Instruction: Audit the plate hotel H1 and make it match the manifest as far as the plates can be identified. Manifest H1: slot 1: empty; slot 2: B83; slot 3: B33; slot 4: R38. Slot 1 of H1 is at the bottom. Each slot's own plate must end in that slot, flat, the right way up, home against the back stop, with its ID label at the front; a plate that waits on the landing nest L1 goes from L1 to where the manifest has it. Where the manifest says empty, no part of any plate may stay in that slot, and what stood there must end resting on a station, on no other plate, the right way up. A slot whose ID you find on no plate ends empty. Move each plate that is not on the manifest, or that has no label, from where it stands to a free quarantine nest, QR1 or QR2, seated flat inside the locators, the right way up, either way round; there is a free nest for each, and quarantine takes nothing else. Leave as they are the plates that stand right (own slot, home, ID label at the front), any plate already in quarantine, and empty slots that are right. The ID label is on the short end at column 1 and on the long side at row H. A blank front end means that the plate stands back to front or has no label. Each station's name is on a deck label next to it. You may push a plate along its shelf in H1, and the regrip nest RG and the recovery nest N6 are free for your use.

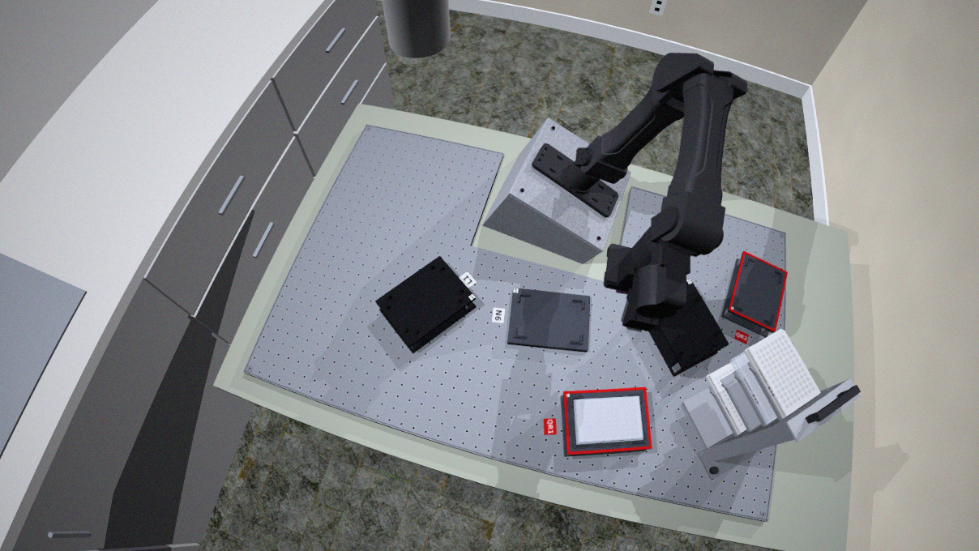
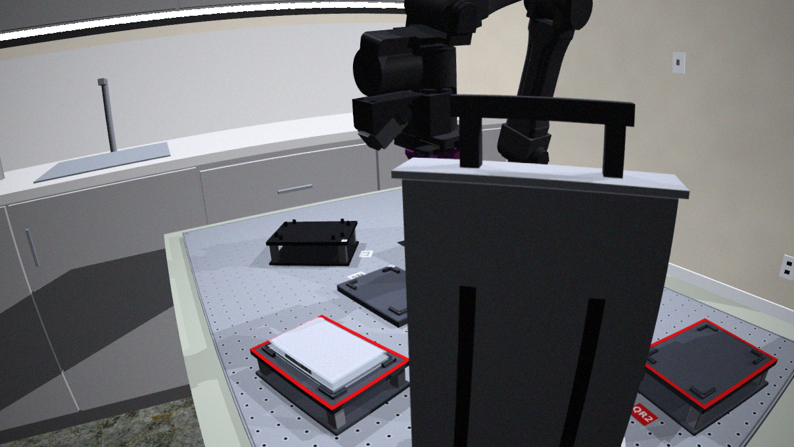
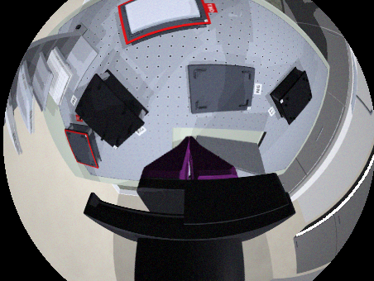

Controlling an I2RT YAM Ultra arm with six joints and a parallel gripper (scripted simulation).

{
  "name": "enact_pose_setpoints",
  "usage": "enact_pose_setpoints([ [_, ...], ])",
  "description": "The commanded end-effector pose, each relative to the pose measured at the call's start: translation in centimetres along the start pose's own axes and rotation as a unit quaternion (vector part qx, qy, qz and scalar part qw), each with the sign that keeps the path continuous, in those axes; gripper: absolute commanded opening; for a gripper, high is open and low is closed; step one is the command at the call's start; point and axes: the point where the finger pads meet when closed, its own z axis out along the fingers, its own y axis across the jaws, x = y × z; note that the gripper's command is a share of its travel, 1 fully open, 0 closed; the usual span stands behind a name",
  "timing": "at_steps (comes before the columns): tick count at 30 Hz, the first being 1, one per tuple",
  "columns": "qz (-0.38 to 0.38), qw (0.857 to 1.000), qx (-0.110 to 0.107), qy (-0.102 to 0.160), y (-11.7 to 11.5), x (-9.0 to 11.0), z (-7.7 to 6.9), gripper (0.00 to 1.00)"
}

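Evidently the arm is between handling steps: its gripper hangs high above the worktop, over the regrip nest RG, with the fingers pressed together and nothing between them. No plate is being carried, so this looks like a survey or transit phase of the audit.

Counted in the top view, five nests stand on the worktop: L1, N6, RG, QR1 and QR2. One white plate lies flat inside QR1's red frame; QR2, N6 and L1 show no plate.

The hotel H1 stands near the worktop's corner, just beyond QR2. From above, one white plate shows on its top level and a second white edge lower down; how many plates it holds in all cannot be told, and no label is legible.

The likely next move is to bring the gripper down to H1's open front, spread the fingers, and read or take a plate there.
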Motion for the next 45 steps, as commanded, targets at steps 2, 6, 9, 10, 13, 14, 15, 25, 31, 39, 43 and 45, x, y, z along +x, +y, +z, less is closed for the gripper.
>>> enact_pose_setpoints([
  [2, -0.01, 1.0, -0.006, -0.009, -1.2, -1.2, -1.0, 0.0],
  [6, 0.002, 1.0, -0.015, -0.011, -2.4, -1.6, -1.2, 0.0],
  [9, 0.002, 1.0, -0.015, -0.012, -3.1, -1.8, -1.3, 0.0],
  [10, 0.002, 1.0, -0.015, -0.012, -3.1, -1.8, -1.3, 0.0],
  [13, 0.014, 0.999, -0.024, -0.015, -4.1, -2.0, -1.4, 0.0],
  [14, 0.014, 0.999, -0.024, -0.015, -4.4, -2.1, -1.5, 0.0],
  [15, 0.014, 0.999, -0.024, -0.015, -4.7, -2.1, -1.5, 0.0],
  [25, 0.035, 0.998, -0.04, -0.032, -8.1, -2.9, -2.0, 0.0],
  [31, 0.039, 0.998, -0.044, -0.028, -9.4, -2.7, -2.2, 0.0],
  [39, 0.051, 0.997, -0.053, -0.037, -11.9, -2.6, -2.8, 0.0],
  [43, 0.05, 0.997, -0.052, -0.039, -12.3, -2.5, -3.6, 0.0],
  [45, 0.049, 0.997, -0.05, -0.044, -12.3, -2.5, -4.1, 0.0],
])
